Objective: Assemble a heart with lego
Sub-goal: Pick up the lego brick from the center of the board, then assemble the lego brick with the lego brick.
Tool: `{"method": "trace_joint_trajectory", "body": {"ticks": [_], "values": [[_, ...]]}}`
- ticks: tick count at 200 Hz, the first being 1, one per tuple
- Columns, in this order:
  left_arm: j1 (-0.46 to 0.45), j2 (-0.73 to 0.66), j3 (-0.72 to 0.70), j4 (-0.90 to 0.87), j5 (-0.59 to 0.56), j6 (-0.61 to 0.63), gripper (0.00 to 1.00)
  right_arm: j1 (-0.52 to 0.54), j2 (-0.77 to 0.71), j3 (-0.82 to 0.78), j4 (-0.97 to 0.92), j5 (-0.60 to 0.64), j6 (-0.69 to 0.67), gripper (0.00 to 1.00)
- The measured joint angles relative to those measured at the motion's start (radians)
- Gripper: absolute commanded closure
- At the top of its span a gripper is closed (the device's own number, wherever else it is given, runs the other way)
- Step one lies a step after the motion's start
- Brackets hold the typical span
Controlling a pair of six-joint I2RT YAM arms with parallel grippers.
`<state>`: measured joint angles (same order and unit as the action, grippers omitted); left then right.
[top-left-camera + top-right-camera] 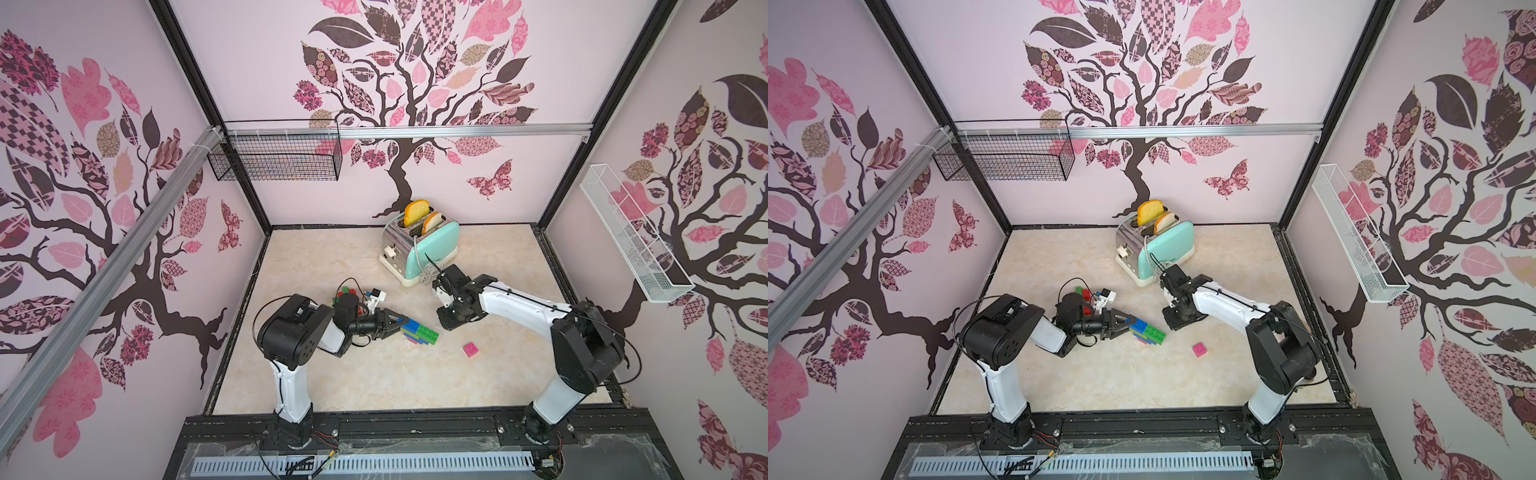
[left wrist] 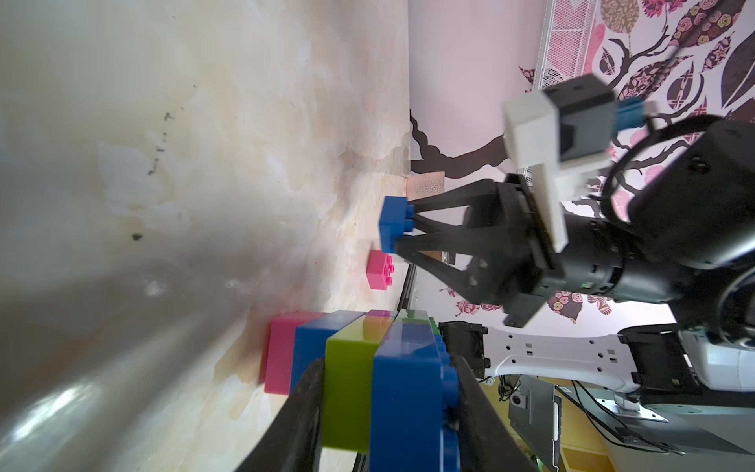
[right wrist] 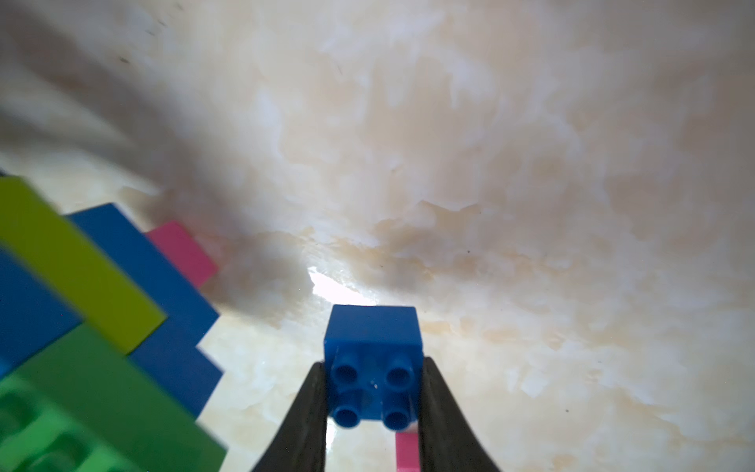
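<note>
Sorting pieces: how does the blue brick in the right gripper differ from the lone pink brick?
Colour: the blue brick versus the pink brick. State: the blue brick is clamped in the right gripper; the pink brick lies free on the table. Both are square four-stud bricks.

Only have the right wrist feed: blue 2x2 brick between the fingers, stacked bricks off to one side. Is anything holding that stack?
Observer: Yes. The left gripper has its fingers shut on the brick stack, at its blue end.
Operator: Any loose bricks nearby?
Observer: One pink 2x2 brick lies alone on the table, apart from the stack.
Operator: Anything big close to my arm?
Observer: A mint toaster with two bread slices in it stands just behind the right arm, near its wrist.
</note>
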<state>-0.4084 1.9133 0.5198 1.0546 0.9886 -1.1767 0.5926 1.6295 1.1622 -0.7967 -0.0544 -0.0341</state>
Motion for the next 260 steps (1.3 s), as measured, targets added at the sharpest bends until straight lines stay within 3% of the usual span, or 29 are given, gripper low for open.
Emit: {"method": "trace_joint_trajectory", "body": {"ticks": [43,96,260], "values": [[0.000,0.000,0.000,0.000,0.000,0.000,0.60,0.002,-0.131,0.059,-0.047,-0.099,-0.108,0.75],[0.000,0.000,0.000,0.000,0.000,0.000,0.61,0.103,-0.069,0.109,-0.137,-0.171,-0.221,0.75],[0.000,0.000,0.000,-0.001,0.000,0.002,0.61,0.131,0.047,0.203,-0.250,-0.138,-0.372,0.75]]}}
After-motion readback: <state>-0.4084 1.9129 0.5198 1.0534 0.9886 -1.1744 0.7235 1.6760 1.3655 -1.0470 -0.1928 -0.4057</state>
